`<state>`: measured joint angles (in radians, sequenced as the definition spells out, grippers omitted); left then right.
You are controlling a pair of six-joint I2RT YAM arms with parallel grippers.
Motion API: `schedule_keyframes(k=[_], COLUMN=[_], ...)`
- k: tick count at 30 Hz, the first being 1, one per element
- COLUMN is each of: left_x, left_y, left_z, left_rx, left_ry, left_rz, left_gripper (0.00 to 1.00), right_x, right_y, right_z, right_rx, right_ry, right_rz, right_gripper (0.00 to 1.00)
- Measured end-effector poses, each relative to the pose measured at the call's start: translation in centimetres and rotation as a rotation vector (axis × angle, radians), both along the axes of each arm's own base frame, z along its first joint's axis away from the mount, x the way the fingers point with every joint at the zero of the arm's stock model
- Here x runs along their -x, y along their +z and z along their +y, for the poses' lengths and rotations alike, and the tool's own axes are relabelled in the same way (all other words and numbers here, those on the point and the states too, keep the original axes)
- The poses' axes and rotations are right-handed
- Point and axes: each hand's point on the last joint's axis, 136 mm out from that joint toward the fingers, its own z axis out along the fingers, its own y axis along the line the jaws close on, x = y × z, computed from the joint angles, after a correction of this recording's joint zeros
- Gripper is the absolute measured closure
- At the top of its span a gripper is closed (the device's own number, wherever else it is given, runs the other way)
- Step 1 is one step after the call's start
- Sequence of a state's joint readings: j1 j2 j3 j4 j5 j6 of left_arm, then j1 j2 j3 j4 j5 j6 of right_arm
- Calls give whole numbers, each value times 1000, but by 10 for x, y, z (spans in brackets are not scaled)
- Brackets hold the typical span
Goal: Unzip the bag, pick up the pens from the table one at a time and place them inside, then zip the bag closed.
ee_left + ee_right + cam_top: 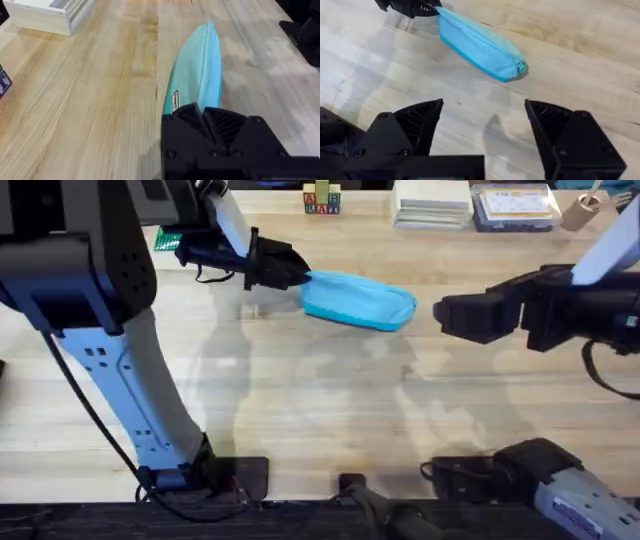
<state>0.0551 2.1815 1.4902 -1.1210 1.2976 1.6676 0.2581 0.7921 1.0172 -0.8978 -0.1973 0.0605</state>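
The light blue bag (pixel 358 302) lies on the table (pixel 320 410) in the far middle, its length running left to right. My left gripper (pixel 300 277) is shut on the bag's left end; in the left wrist view the bag (pixel 200 65) stretches away from the closed fingers (pixel 200 117). The bag looks zipped shut, and its small teal pull (pixel 521 66) sits at the right end. My right gripper (pixel 440 315) hovers open just right of the bag, apart from it, nothing between its fingers (pixel 420 117). The pens are out of view.
Along the far edge stand alphabet blocks (pixel 321 198), a stack of white boxes (pixel 432 205) and a blue-lidded box (pixel 513 208). A small green item (pixel 167 240) lies behind the left arm. The table's near half is bare wood.
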Motion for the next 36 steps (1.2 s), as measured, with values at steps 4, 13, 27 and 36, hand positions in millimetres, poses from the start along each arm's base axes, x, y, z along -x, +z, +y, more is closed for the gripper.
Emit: schedule_keyframes(k=[4, 13, 27, 36], left_x=[0, -3, -6, 11], left_y=[0, 0, 0, 14], left_z=[0, 5, 10, 13], left_rx=[0, 0, -1, -68], left_ry=[0, 13, 19, -37], left_rz=[0, -6, -49, -114], left_gripper=[960, 260, 4, 4], right_x=[0, 0, 0, 0], right_y=[0, 0, 0, 0], right_z=[0, 0, 0, 0], right_rx=[-2, -2, -2, -2], right_ry=[2, 2, 2, 2], right_rz=[0, 1, 1, 1], right_gripper=[5, 4, 4, 5])
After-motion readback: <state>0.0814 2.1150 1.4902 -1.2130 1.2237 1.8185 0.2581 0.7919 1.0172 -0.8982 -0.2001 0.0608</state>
